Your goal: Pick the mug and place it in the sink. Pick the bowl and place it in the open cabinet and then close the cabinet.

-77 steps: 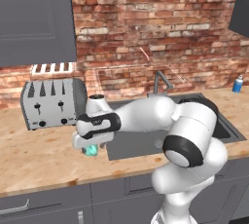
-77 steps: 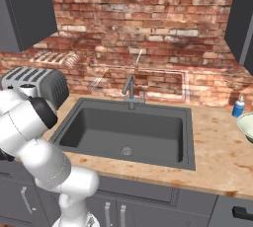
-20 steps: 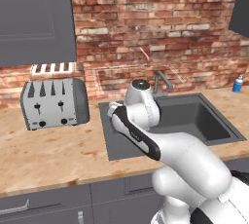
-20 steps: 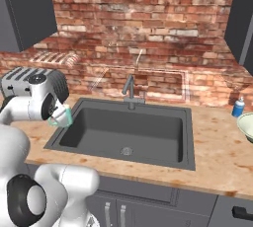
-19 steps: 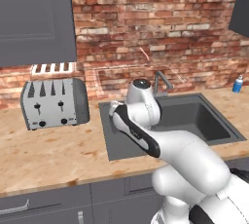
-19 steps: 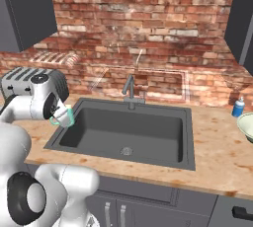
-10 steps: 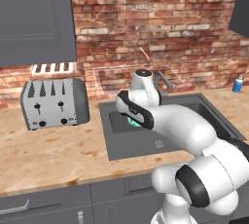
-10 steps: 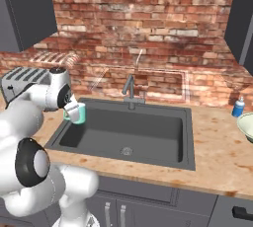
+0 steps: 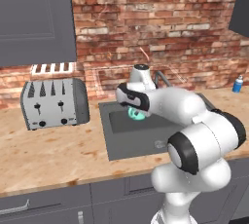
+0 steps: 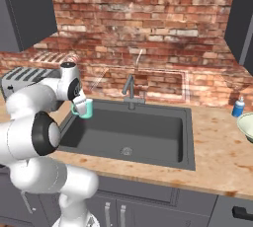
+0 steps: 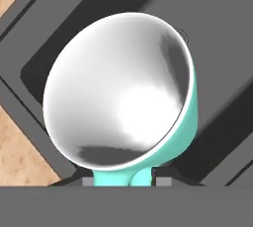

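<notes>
Mug: the teal mug (image 10: 83,107) hangs in the air above the sink's left end, at about 10 to 11 o'clock from the drain (image 10: 126,150), upright in the right base view.
Gripper: the gripper (image 10: 79,105) is closed narrowly on the mug; in the hand view it seems to pinch by the handle, though the tips are mostly hidden.
Why there: held over the dark sink (image 10: 184,137), probably for lowering into the basin, not yet set down.
Bowl: the cream bowl (image 10: 246,126) waits on the counter at 3 o'clock from the sink, near the blue bottle (image 10: 238,107).
Toaster: the toaster (image 9: 54,102) stands at 9 o'clock, well apart.
</notes>
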{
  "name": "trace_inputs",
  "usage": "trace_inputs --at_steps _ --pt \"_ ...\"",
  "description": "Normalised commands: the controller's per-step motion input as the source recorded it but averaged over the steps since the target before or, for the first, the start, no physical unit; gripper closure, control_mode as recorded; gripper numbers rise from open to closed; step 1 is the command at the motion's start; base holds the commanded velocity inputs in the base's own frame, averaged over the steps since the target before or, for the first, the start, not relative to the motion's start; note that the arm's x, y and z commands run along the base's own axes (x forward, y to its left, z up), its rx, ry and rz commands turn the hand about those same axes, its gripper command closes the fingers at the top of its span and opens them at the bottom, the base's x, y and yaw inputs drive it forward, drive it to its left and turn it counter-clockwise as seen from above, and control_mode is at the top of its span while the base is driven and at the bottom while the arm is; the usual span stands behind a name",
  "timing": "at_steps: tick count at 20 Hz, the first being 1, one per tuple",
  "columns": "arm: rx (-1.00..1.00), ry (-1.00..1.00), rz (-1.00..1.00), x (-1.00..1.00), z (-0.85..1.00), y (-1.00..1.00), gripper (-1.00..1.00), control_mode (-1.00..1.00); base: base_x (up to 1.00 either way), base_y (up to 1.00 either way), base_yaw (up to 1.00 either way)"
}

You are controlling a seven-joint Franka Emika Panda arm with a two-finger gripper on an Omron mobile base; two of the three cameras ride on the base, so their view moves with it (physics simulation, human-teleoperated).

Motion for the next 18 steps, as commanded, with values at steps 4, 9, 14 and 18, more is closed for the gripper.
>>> trace_inputs --at_steps 4,9,14,18 --pt "0.0 0.02 -0.04 0.31 -0.32 -0.23 1.0 -1.0 0.0 0.0 0.0" --pt "0.02 0.06 -0.07 0.16 -0.44 -0.27 1.0 -1.0 0.0 0.0 0.0" --pt "0.02 0.05 -0.09 0.06 -0.37 -0.13 1.0 -1.0 0.0 0.0 0.0" --pt "0.0 0.02 -0.1 0.07 -0.37 -0.02 1.0 -1.0 0.0 0.0 0.0"
